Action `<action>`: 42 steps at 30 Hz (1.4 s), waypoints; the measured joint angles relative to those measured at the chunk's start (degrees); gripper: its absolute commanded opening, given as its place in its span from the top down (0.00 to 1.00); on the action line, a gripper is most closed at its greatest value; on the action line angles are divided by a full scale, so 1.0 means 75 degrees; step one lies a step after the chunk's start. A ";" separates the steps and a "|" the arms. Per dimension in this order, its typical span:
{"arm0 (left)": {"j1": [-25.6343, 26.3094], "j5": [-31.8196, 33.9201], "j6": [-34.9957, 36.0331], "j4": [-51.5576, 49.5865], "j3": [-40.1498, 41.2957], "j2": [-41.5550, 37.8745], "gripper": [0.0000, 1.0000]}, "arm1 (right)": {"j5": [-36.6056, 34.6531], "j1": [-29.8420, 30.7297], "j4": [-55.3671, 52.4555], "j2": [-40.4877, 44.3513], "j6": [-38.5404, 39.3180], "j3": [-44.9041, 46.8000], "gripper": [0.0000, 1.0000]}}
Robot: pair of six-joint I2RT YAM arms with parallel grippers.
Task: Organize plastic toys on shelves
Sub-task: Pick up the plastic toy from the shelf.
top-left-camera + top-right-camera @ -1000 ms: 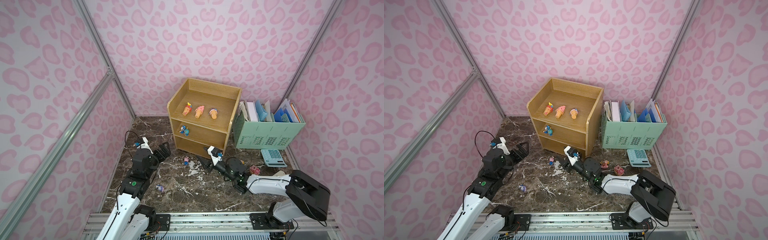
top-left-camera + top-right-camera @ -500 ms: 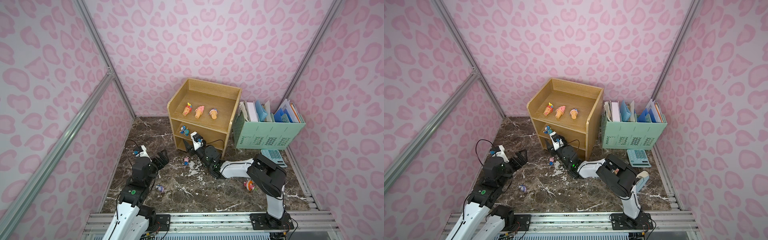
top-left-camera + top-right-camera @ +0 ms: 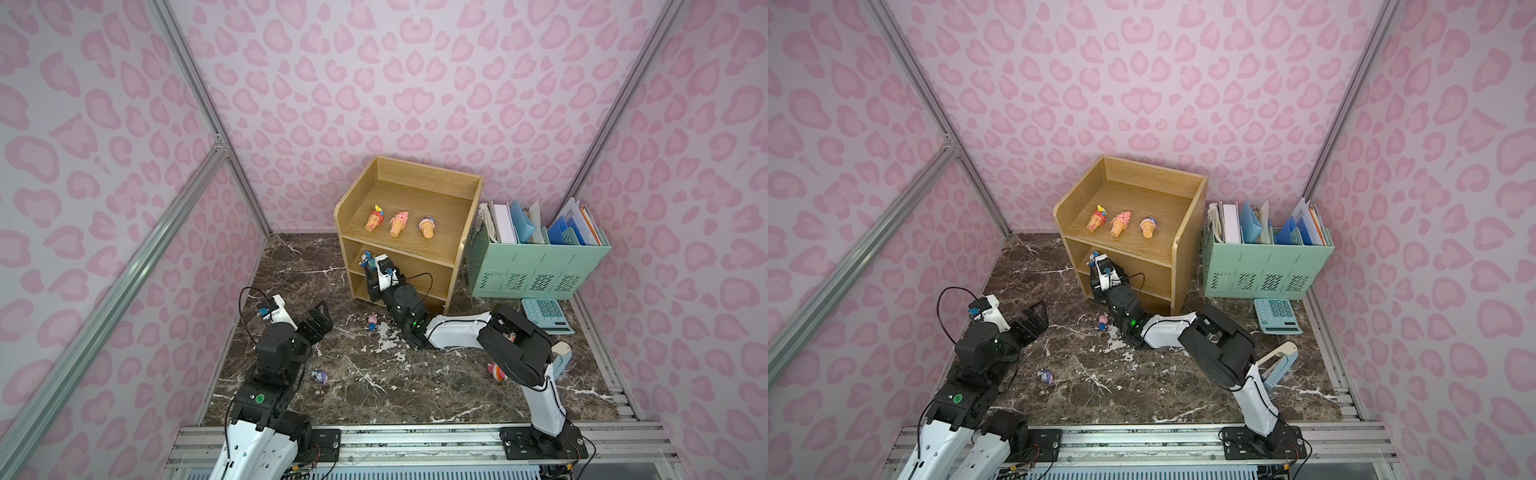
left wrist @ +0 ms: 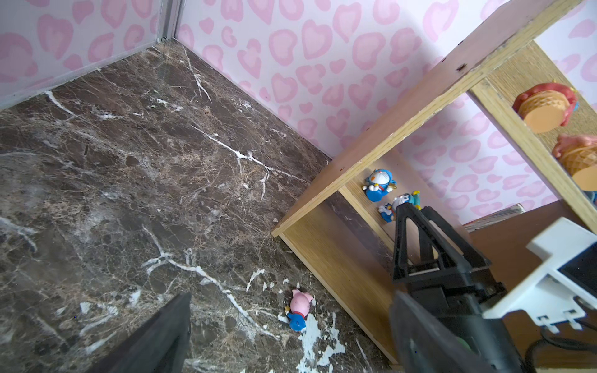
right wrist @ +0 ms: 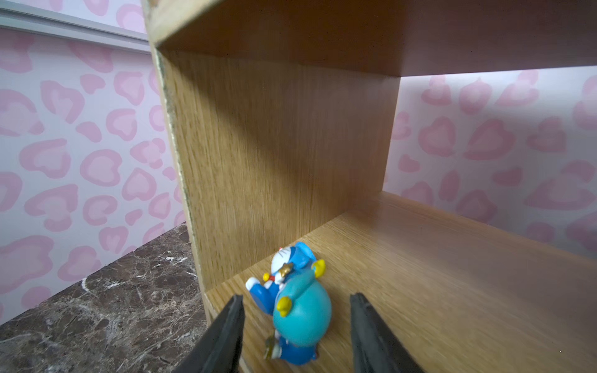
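The shelves [image 3: 465,232] stand at the back, a light-oak unit. Three orange cone toys [image 3: 399,223] lie on the top tier. My right gripper [image 5: 296,297] reaches into the middle tier at its left end, open. A teal-and-blue toy [image 5: 302,316] lies on the shelf board between its fingers with a gap on each side. A blue-white toy [image 4: 378,184] lies just behind it. My left gripper [image 3: 320,322] hovers open and empty over the table at the left. A pink toy [image 3: 372,321] lies on the table before the shelves.
A small purple toy [image 3: 320,376] lies near the left arm. Another pink toy [image 3: 496,371] shows partly behind the right arm's elbow. A mint file organizer [image 3: 540,266] with papers and a mint calculator [image 3: 546,316] stand at the right. Pink walls close three sides.
My right gripper has moved from in front of the shelves into the middle tier's left end. My left arm has drawn back a little toward the front.
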State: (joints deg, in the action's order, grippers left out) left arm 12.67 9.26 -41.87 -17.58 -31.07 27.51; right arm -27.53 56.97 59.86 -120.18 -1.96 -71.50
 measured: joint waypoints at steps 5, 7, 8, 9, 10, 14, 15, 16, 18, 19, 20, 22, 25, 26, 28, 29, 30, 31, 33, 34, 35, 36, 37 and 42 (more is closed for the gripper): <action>0.0000 0.0061 0.0000 -0.0003 0.0000 -0.0073 0.02 | -0.0070 -0.0064 -0.0143 -0.0117 -0.0085 -0.0230 0.51; 0.0000 0.0070 0.0000 -0.0006 0.0000 -0.0125 0.02 | -0.0102 -0.0079 -0.0230 -0.0146 -0.0114 -0.0315 0.52; 0.0000 0.0090 0.0000 -0.0006 0.0000 -0.0163 0.02 | -0.0114 -0.0082 -0.0274 -0.0163 -0.0134 -0.0358 0.53; 0.0000 0.0093 0.0000 -0.0006 0.0000 -0.0181 0.02 | -0.0114 -0.0087 -0.0335 -0.0178 -0.0140 -0.0402 0.55; 0.0000 0.0093 0.0000 -0.0009 0.0000 -0.0187 0.02 | -0.0114 -0.0099 -0.0364 -0.0192 -0.0140 -0.0434 0.56; 0.0000 0.0111 0.0000 -0.0093 0.0000 -0.0239 0.02 | -0.0108 -0.0111 -0.0475 -0.0210 -0.0163 -0.0498 0.56; 0.0000 0.0119 0.0000 -0.0119 -0.0006 -0.0256 0.02 | -0.0096 -0.0111 -0.0519 -0.0216 -0.0166 -0.0519 0.57; 0.0000 0.0119 0.0000 -0.0131 -0.0009 -0.0268 0.02 | -0.0076 -0.0114 -0.0548 -0.0219 -0.0172 -0.0539 0.59; 0.0000 0.0122 0.0000 -0.0184 -0.0023 -0.0306 0.02 | -0.0026 -0.0128 -0.0638 -0.0221 -0.0189 -0.0583 0.62; 0.0000 0.0122 0.0000 -0.0204 -0.0032 -0.0321 0.02 | -0.0017 -0.0134 -0.0670 -0.0221 -0.0204 -0.0603 0.64; 0.0000 0.0125 0.0000 -0.0230 -0.0047 -0.0332 0.02 | 0.0009 -0.0146 -0.0702 -0.0221 -0.0227 -0.0618 0.66; 0.0000 0.0128 0.0003 -0.0280 -0.0070 -0.0356 0.02 | 0.0052 -0.0160 -0.0737 -0.0219 -0.0224 -0.0618 0.71; 0.0000 0.0125 0.0003 -0.0388 -0.0114 -0.0388 0.02 | 0.0117 -0.0160 -0.0740 -0.0140 -0.0291 -0.0519 0.78; 0.0000 0.0125 0.0003 -0.0408 -0.0128 -0.0411 0.02 | 0.0122 -0.0160 -0.0731 -0.0093 -0.0309 -0.0455 0.79; 0.0000 0.0122 0.0003 -0.0425 -0.0146 -0.0460 0.02 | 0.0140 -0.0152 -0.0676 0.0052 -0.0335 -0.0242 0.82; 0.0000 0.0119 0.0003 -0.0431 -0.0160 -0.0472 0.02 | 0.0143 -0.0146 -0.0647 0.0134 -0.0341 -0.0125 0.82; 0.0000 0.0117 0.0003 -0.0434 -0.0169 -0.0478 0.02 | 0.0140 -0.0140 -0.0618 0.0230 -0.0373 0.0017 0.82; 0.0000 0.0108 0.0003 -0.0437 -0.0175 -0.0481 0.02 | 0.0137 -0.0131 -0.0618 0.0309 -0.0391 0.0117 0.83; 0.0000 0.0032 0.0003 -0.0458 -0.0216 -0.0463 0.03 | 0.0146 -0.0122 -0.0568 0.0536 -0.0495 0.0423 0.83; 0.0000 -0.0017 0.0003 -0.0455 -0.0242 -0.0440 0.04 | 0.0146 -0.0114 -0.0551 0.0629 -0.0525 0.0545 0.83; 0.0000 -0.0119 0.0009 -0.0449 -0.0268 -0.0399 0.04 | 0.0152 -0.0105 -0.0539 0.0766 -0.0545 0.0717 0.83; 0.0000 -0.0259 0.0035 -0.0420 -0.0289 -0.0321 0.05 | 0.0175 -0.0099 -0.0522 0.0909 -0.0574 0.0901 0.83; 0.0000 -0.0393 0.0058 -0.0382 -0.0306 -0.0248 0.05 | 0.0187 -0.0082 -0.0516 0.1029 -0.0595 0.1029 0.83; 0.0017 -0.1364 0.0431 0.0102 -0.0309 0.0256 0.08 | 0.0411 0.0137 -0.0274 0.2040 -0.0743 0.1877 0.83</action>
State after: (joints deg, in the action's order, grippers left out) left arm 12.80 -0.97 -38.63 -16.82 -33.39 29.43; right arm -24.45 58.00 57.80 -104.88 -7.53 -57.43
